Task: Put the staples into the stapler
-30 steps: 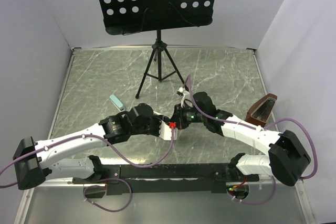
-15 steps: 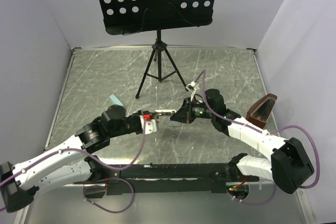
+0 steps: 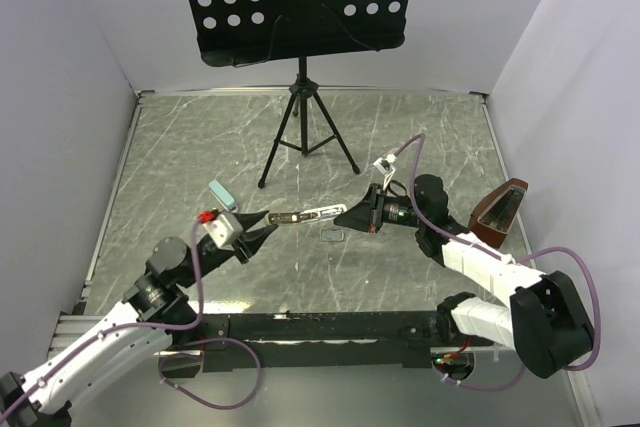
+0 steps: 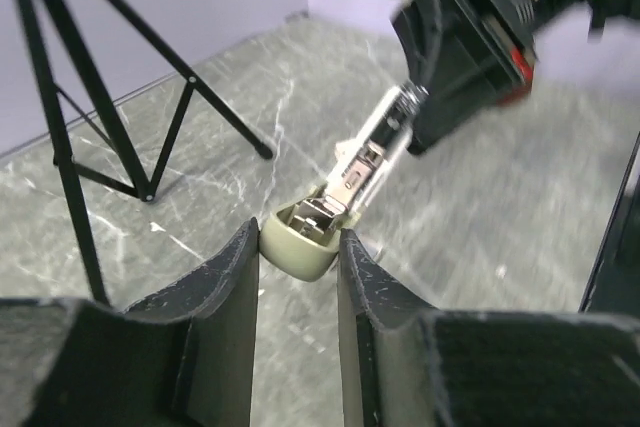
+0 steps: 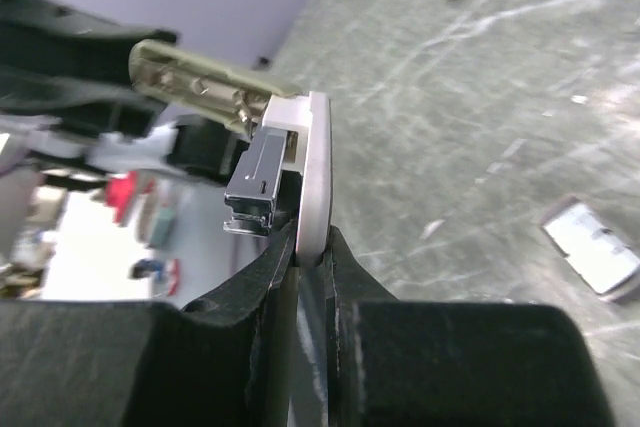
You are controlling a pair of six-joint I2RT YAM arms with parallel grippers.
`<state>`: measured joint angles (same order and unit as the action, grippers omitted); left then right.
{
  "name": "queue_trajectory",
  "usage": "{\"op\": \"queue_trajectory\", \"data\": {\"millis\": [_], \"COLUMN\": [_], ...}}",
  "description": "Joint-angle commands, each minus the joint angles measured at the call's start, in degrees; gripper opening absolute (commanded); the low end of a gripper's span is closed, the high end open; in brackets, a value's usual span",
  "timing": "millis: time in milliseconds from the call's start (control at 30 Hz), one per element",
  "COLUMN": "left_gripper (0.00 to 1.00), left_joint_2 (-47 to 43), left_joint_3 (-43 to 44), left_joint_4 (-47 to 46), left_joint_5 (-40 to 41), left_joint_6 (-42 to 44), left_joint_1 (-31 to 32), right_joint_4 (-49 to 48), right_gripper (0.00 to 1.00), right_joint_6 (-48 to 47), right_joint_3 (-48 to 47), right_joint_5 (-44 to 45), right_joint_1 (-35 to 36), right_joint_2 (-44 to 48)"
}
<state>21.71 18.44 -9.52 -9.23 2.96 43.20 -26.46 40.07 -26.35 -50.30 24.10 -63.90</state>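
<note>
Left gripper (image 3: 262, 227) has drawn back, gripping stapler (image 3: 310, 214)

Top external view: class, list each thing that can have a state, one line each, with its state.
stapler: swung open, gripped at both ends.
left end effector: shut on the stapler's olive end.
right end effector: shut on its white end.
staple box: on the table, untouched.
teal stapler: on the table, untouched.
</note>
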Motion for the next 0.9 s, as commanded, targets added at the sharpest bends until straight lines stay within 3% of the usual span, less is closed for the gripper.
{"op": "queue_trajectory", "data": {"millis": [0,267,400,467,500,567,600,667,700,867], "left_gripper": [0.01,0.01,0.04,0.16,0.28,0.40,0.58,0.80,0.99,0.99], "left_joint_2": [-7.98,-16.44,-15.14,-13.29,-11.19,-6.89,-5.47,-1.79,-0.81,0.61], "left_joint_3": [-3.57,-13.77,-11.16,-8.43,-5.55,-1.93,1.57,4.31,6.15,6.09], "left_joint_4": [-18.86,-29.84,-22.94,-18.72,-15.04,-10.20,-5.82,-1.75,1.31,1.00], "left_joint_5": [17.49,25.66,26.28,25.41,22.45,21.19,21.80,22.24,22.85,18.73], "left_joint_6": [-12.70,-26.68,-26.53,-25.55,-23.55,-22.91,-23.43,-23.96,-25.53,-28.80], "left_joint_1": [-2.86,-2.95,-2.95,-2.95,-2.95,-2.95,-2.95,-2.95,-2.95,-2.95], "right_joint_4": [-12.09,-28.80,-37.17,-36.91,-35.78,-27.36,-24.03,-14.82,-12.68,-4.75], "right_gripper": [0.00,0.00,0.00,0.00,0.00,0.00,0.00,0.00,0.00,0.00], "right_joint_6": [5.09,15.11,20.48,19.96,18.82,16.10,12.87,9.42,7.93,6.86], "right_joint_3": [4.28,8.94,10.00,9.74,9.56,8.25,7.72,6.05,5.78,4.64], "right_joint_5": [-5.50,-8.58,-8.67,-8.23,-7.80,-5.70,-4.38,-0.52,0.55,6.88], "right_joint_1": [-3.61,-5.55,-5.90,-5.73,-5.73,-5.73,-5.73,-5.73,-5.64,-5.64], "right_joint_2": [-2.36,-9.22,-12.30,-12.48,-12.13,-10.03,-8.97,-5.81,-4.84,0.08]}}
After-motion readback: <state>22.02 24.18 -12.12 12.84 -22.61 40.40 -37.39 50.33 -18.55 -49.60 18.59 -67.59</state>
